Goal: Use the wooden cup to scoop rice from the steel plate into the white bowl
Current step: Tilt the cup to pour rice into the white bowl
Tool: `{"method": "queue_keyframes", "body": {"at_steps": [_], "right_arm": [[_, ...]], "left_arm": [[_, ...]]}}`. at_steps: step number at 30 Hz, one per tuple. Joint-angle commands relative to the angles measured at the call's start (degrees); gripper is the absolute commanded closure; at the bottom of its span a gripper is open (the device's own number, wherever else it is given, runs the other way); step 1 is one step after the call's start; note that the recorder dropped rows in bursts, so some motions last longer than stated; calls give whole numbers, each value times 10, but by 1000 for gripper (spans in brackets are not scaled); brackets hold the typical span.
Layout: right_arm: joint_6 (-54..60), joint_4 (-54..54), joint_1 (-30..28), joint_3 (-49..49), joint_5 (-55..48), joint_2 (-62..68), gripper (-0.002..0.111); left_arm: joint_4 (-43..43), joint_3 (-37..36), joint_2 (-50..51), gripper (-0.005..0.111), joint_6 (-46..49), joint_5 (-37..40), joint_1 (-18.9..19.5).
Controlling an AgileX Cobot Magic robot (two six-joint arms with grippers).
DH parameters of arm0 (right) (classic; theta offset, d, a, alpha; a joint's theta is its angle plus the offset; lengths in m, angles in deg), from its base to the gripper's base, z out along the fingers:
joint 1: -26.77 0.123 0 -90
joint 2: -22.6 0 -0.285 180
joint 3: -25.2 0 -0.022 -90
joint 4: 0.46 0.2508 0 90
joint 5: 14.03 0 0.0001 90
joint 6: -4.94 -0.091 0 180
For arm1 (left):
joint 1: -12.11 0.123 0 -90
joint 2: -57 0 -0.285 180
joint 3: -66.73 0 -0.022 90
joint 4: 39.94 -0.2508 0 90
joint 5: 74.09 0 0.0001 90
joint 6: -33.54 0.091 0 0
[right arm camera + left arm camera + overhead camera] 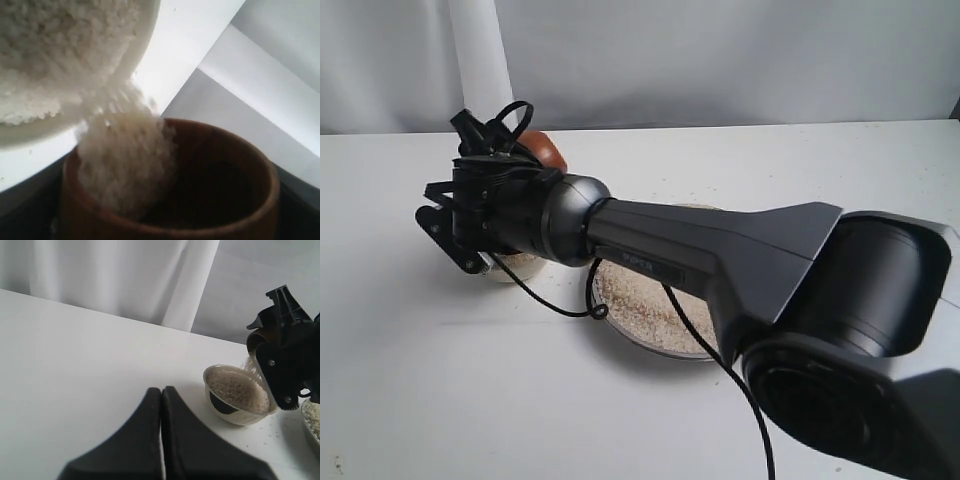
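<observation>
My right gripper (510, 160) reaches across to the left and is shut on the wooden cup (545, 150), which is tipped over the white bowl (235, 415). Rice (250, 365) streams from the cup's (260, 170) lip into the bowl (30, 132), which holds a full heap of grains (237, 387). In the exterior view the gripper hides most of the bowl (515, 268). The steel plate (598, 300) lies under the right arm with rice (640, 305) spread in it. My left gripper (161, 390) is shut and empty, short of the bowl.
A white curtain (125, 280) hangs behind the white table (420, 380). The right arm's black cable (550, 305) loops down beside the plate. A few loose grains (270, 432) lie on the table by the bowl. The plate's edge (312, 422) shows beside the bowl.
</observation>
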Motion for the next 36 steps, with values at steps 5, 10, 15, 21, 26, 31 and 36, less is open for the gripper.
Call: {"method": "queue_keyframes", "body": {"at_steps": [5, 10, 15, 21, 26, 31, 36], "right_arm": [[80, -18, 13, 4, -10, -3, 108], [80, -44, 14, 4, -12, -3, 108], [79, -72, 14, 4, -12, -3, 108], [75, -82, 14, 4, -12, -3, 108], [69, -82, 14, 4, -12, -3, 108], [-15, -69, 14, 4, -9, -14, 108], [-79, 50, 9, 4, -26, -69, 108]], "left_arm": [[2, -1, 0, 107, -2, -4, -3], [2, -1, 0, 107, -2, -4, -3], [2, -1, 0, 107, -2, -4, -3], [2, -1, 0, 107, -2, -4, -3], [2, -1, 0, 107, -2, -4, -3], [2, -1, 0, 107, -2, -4, -3], [2, -1, 0, 107, -2, -4, -3]]}}
